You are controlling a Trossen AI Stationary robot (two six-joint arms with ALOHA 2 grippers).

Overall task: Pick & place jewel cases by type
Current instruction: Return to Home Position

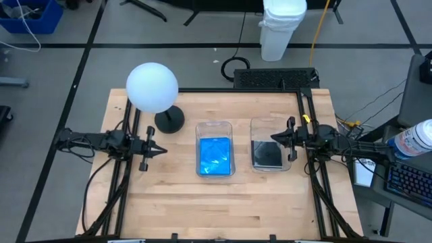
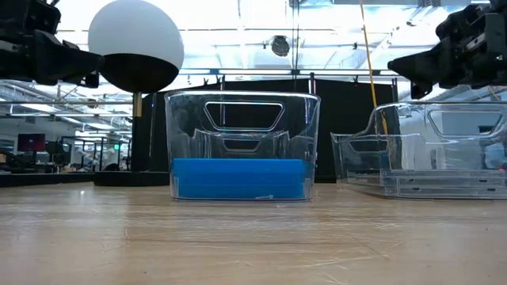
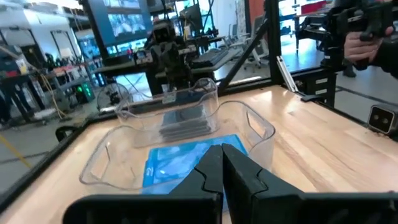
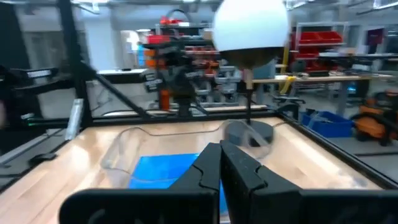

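On the table (image 1: pixel 202 202), blue jewel cases (image 1: pixel 215 155) are lying flat, lengthwise near-to-far, in the left bin (image 1: pixel 214 125), dark jewel cases (image 1: pixel 267 154) in the right bin (image 1: pixel 270 122); counts unclear. I'm seeing the left gripper (image 1: pixel 162 150) and right gripper (image 1: pixel 274 137) flanking them, pinched closed.

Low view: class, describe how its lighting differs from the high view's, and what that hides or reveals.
Low view: bright lights behind the table backlight everything, so the left gripper and right gripper show only as dark silhouettes. High view: even light from above, with pale glints on the blue jewel cases.
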